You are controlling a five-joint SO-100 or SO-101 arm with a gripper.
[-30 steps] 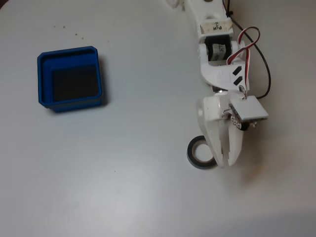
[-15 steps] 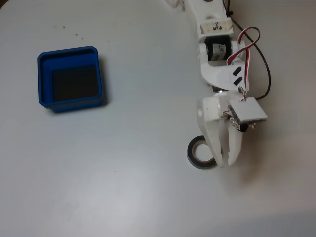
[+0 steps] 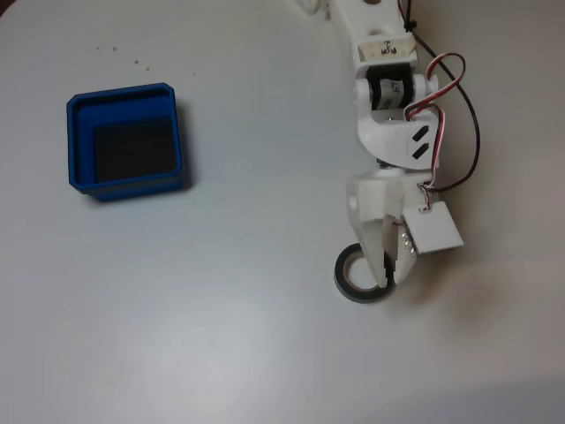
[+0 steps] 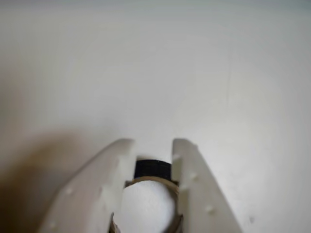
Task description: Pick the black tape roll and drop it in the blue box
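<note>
The white arm (image 3: pixel 388 106) reaches down the fixed view from the top edge, its wrist bent toward the table (image 3: pixel 229 336) and a small square camera board (image 3: pixel 434 231) tilted off its right side. Red, white and black wires (image 3: pixel 450 88) loop beside the upper links. The gripper (image 3: pixel 386 281) points downward in this view, its tips set over the right edge of the roll (image 3: pixel 349 276), which lies flat on the table. Both fingers appear to be still above the roll, though the fixed view does not make this plain.

The wrist view settles more: the roll's (image 4: pixel 152 169) wall runs across from one white finger to the other, the black outer band and beige core visible in the narrow gap between them, the table's pale surface showing through the ring's middle. The jaws are partly open over the roll, not pinching its wall.

The box (image 3: pixel 126 141) sits well apart from the roll, up and to the left of it in the fixed view, dark floor bare. A few small specks (image 3: pixel 124 53) dot the table above the box.
</note>
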